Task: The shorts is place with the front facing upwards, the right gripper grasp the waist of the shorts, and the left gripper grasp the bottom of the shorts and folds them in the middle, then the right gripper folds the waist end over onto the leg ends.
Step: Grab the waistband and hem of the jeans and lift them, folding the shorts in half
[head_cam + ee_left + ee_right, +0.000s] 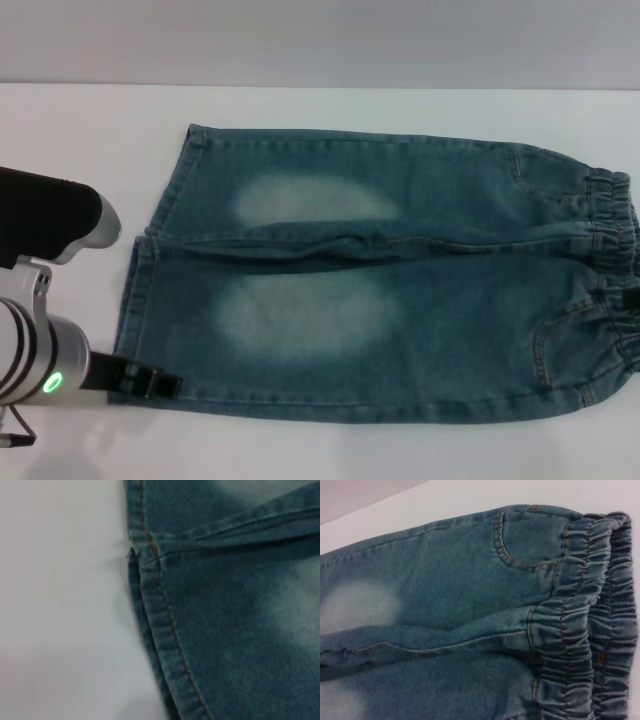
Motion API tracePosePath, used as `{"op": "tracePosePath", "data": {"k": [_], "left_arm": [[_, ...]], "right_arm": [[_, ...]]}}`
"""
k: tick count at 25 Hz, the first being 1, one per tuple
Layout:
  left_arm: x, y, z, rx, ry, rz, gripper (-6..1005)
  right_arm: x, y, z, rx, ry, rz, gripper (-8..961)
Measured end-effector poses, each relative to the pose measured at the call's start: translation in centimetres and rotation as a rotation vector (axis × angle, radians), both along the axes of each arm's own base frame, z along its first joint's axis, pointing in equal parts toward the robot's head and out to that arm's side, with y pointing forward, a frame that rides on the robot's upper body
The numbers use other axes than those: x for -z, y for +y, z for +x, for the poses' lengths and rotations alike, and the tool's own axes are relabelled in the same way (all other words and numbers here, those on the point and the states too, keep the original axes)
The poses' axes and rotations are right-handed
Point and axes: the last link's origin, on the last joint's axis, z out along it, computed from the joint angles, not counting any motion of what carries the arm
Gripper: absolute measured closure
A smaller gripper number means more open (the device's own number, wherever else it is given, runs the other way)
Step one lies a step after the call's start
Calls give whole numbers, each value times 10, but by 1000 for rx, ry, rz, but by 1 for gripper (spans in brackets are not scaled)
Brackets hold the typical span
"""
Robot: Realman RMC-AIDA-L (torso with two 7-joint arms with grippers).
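Faded blue denim shorts (380,270) lie flat and front up on the white table (80,130). The puckered elastic waist (612,250) is at the right, and the straight leg ends (140,300) are at the left. My left gripper (150,382) reaches in from the lower left and sits at the near corner of the near leg's hem. In the left wrist view the stitched hem (160,630) appears close up, beside bare table. A small black tip of my right gripper (632,298) shows at the frame's right edge, on the waist. The right wrist view is filled by the gathered waistband (585,620) and a front pocket seam (510,555).
The left arm's silver-white wrist with its green light (52,381) and a black-and-grey housing (50,215) occupy the left edge. White table surrounds the shorts, and its far edge (320,84) meets a grey wall.
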Motion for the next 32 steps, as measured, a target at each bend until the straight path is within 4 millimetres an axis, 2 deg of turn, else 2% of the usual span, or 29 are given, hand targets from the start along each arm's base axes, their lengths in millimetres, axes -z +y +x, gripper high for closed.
{"op": "tracePosePath", "data": {"k": [12,19,24,27,32], "left_arm": [[7,6,-5,-24,26,-30,339],[6,6,0,-5,26,-36,359],[5,6,4,6,24,-36,597],[2,6,8,20,21,-31,827],[-1,5,8,24,22,-29,957]], "right_arm": [[0,-1,1,3,5,-1,279],[0,-5,3,5,19,6,280],[0,-7,3,8,27,-1,281],[1,-8,3,13,31,-6,282],[3,-10,4,20,36,-9,283]]}}
